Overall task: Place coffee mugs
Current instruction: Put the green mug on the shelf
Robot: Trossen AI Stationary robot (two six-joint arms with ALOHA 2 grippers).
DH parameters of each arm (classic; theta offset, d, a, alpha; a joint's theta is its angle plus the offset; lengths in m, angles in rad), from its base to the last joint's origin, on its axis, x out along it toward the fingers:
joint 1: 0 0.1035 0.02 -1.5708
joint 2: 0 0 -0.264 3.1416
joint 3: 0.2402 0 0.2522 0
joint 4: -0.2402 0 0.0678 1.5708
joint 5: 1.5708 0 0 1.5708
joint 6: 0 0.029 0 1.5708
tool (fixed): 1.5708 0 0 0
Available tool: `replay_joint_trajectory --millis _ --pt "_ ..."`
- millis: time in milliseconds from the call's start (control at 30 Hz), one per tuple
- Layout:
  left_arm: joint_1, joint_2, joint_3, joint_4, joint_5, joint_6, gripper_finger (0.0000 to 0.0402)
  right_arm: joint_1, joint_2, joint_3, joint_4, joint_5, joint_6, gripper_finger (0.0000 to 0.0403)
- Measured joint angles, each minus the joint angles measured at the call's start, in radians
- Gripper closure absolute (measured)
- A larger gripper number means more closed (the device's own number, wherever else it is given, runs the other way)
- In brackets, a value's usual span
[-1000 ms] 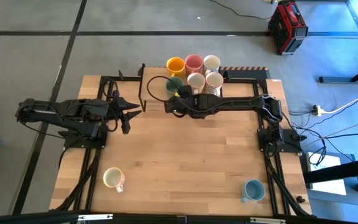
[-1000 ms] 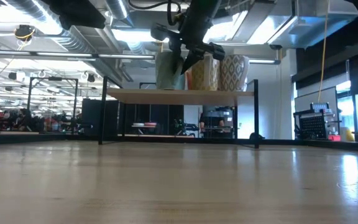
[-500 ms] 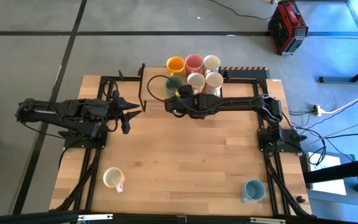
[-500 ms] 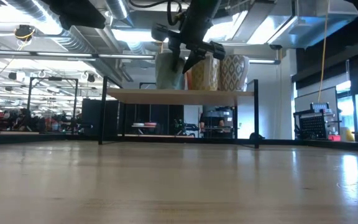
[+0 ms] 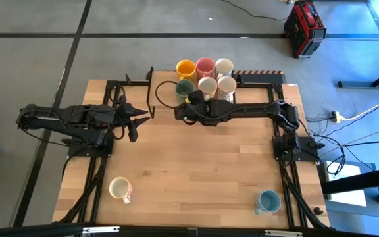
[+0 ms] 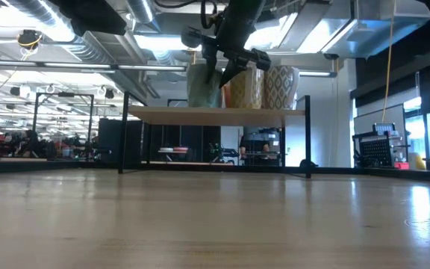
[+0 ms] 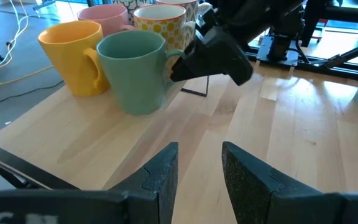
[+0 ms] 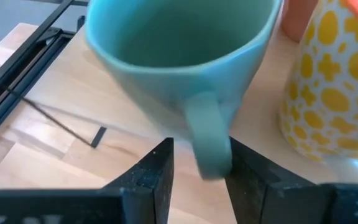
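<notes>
Between the right hand's (image 8: 194, 180) slightly parted fingers sits the green ceramic mug's (image 8: 179, 59) handle, gripped or not, I cannot tell; pulling away crooked could drag it over.

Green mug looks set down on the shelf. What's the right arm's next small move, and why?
Probably back the right gripper straight off: its fingers sit slightly apart either side of the green mug handle, and the mug stands upright on the shelf beside the orange-yellow mug.

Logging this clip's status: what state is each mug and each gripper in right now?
green mug: upright on the shelf, handle between the right gripper's fingers
right gripper: fingers astride the handle, gap visible
left gripper: open, empty, waiting
cream mug: on the table
light blue mug: on the table
</notes>
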Motion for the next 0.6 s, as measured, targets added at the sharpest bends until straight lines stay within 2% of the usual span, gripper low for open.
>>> replay_joint_trajectory --millis 600 --pt "0.000 0.000 0.000 0.000 0.000 0.001 0.0284 0.015 -0.030 0.003 0.004 -0.035 -0.088 0.0281"
